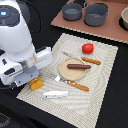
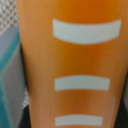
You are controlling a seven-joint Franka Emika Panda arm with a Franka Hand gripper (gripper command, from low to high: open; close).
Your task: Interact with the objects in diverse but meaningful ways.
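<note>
Hand: the hand (image 1: 33, 76) is low over the mat's (image 1: 100, 95) corner, closed around the bread block (image 1: 36, 84).
Bread block: orange, fills the wrist view (image 2: 70, 65), pale stripes across it.
Plate: the plate (image 1: 65, 70) sits mid-mat, sausage (image 1: 79, 66) on it.
Tomato: the tomato (image 1: 88, 48) lies beyond the plate.
Knife: the knife (image 1: 75, 84) lies beside the plate's far edge.
Pots: two grey pots (image 1: 96, 14) on a brown board.

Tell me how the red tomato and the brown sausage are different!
The red tomato is round and bright red; the sausage stick is long, thin and reddish-brown. The tomato sits straight on the striped placemat, while the sausage lies flat on the tan plate. The tomato looks taller and chubbier than the slim sausage. Both are small toy foods lying free, away from the robot's hand.
</note>
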